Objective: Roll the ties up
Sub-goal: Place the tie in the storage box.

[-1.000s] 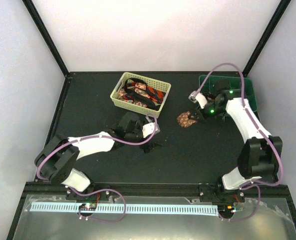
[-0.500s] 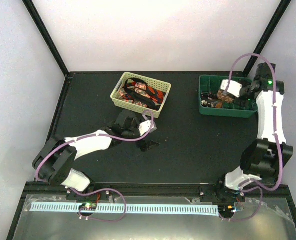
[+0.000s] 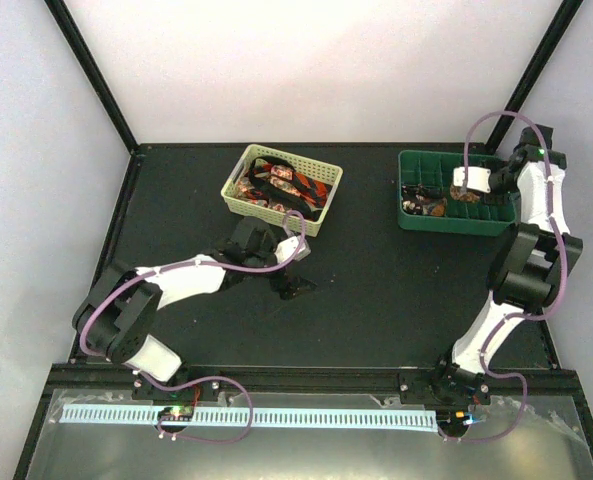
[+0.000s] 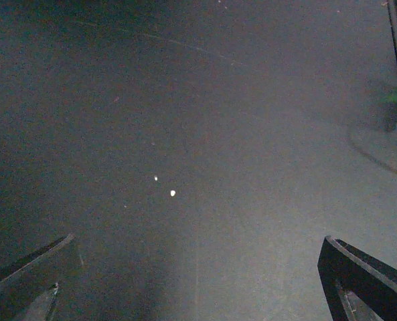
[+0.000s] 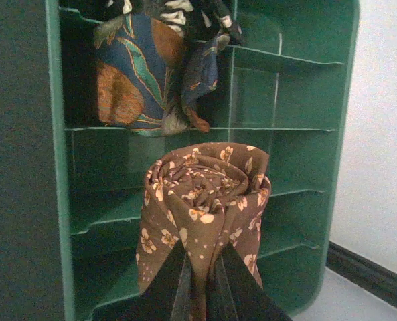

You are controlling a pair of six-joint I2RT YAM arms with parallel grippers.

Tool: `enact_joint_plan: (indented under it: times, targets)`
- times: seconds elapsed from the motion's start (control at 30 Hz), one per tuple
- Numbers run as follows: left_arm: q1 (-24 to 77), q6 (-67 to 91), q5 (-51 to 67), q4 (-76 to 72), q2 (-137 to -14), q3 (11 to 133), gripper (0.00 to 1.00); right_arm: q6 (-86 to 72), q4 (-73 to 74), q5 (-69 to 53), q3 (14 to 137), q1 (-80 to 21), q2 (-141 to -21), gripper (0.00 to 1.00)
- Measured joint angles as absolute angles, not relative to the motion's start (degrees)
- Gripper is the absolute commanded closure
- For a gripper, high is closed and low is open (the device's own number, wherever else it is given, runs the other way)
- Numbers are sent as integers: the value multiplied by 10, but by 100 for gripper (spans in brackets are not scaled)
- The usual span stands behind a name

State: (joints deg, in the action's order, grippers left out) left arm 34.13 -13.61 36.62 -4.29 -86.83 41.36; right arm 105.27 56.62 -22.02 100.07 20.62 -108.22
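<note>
Fingers of my right gripper are squeezed tight on the brown tie. I hold it by its lower edge, right up against the green tray. Thin walls cut the tray into many little boxes. My roll hangs in front of the boxes in the middle, but I cannot tell if it touches the tray floor. One box further along has a blue tie stuffed in it, with orange and green shapes on it. It is near my roll, and a thin green wall runs between them. A white wall stands just past the tray.

From above, the tray sits at the far right of the black table. A yellow basket sits well apart from it, further left. Red and black ties lie loose and tangled inside the basket.

My left gripper is low over the table, just in front of the basket. Its fingers are spread wide with nothing between them. Under them I see only dark table and two tiny white specks.

The brown tie is rolled up into a fat little bundle. It is brown with small pale flowers and dots. The swirl of the roll faces my camera, and the cloth looks soft and a bit crumpled at the edges.
</note>
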Motion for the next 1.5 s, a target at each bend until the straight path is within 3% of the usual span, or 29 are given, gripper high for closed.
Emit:
enact_joint_plan:
  times: [0.97,1.17,1.5]
  targets:
    - [312,-100,429,-43,-926,442,1,1066,581,-198,1066,180,-1249,98]
    - [311,-97,436,-43,-930,442,1,1051,605,-195,1112,175,-1284,61]
    - [307,-103,432,-15,-905,448,1,1027,626,-215,1106,173,-1215,32]
